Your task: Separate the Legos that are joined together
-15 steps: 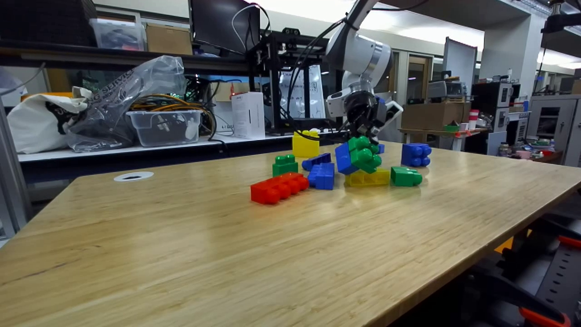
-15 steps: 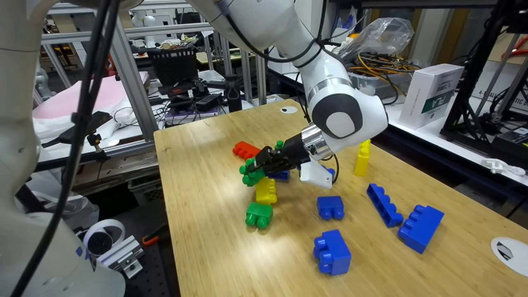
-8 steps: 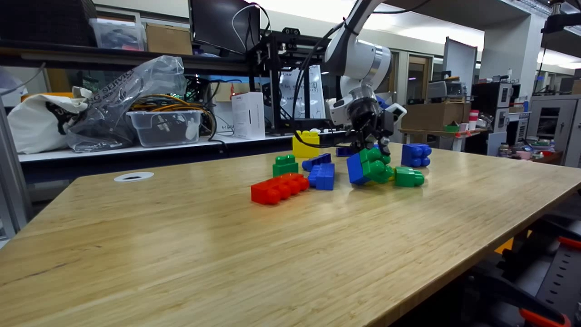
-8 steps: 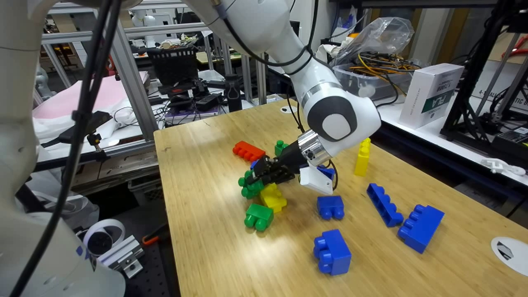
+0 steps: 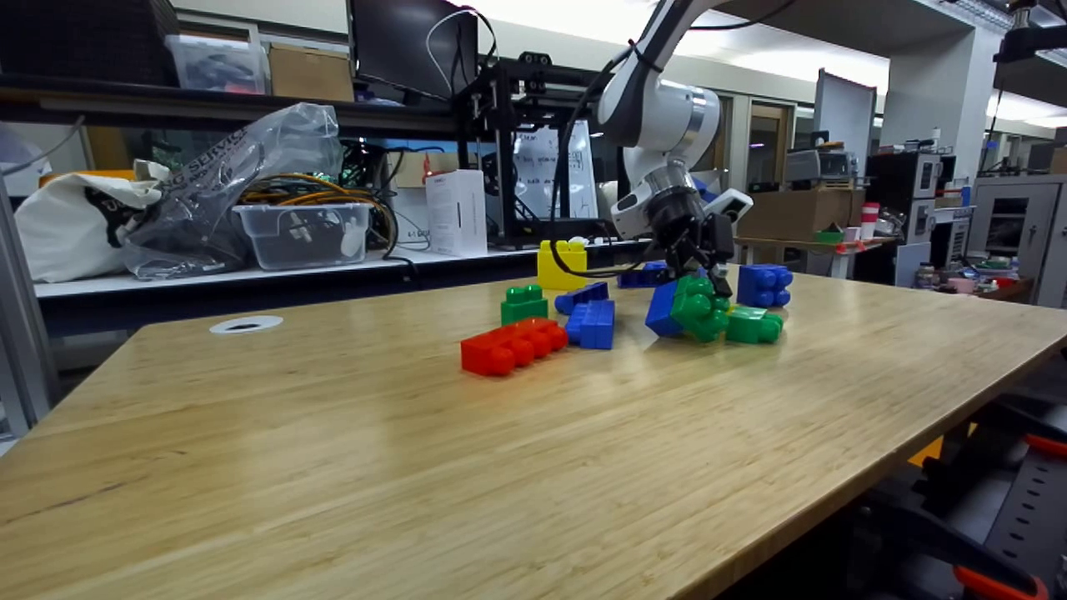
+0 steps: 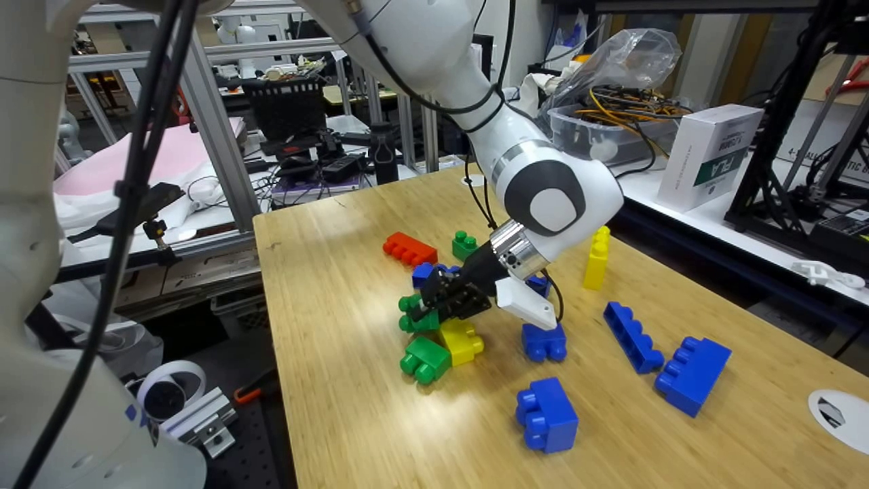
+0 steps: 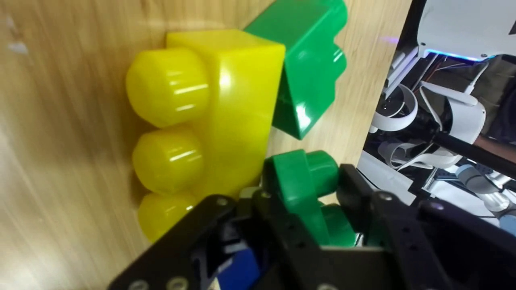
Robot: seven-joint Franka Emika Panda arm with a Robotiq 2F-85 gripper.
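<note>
Separation appeared nearly complete: the tool (image 7: 309, 180) was clamped on a green brick (image 5: 698, 309) seemingly joined to a blue brick (image 5: 662, 309), the remaining bricks (image 6: 548, 415) apparently lying single.

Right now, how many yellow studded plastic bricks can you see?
2: one yellow studded plastic brick lies beside the end effector; another yellow brick stands near the wooden table's edge. More could be hidden.

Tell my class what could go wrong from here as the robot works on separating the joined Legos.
The green-and-blue stack sits tilted in the gripper, so it may slip or twist instead of coming apart.
The yellow brick lies right beside the gripper, so a small move could shove it and the separate green brick next to it aside.
</note>
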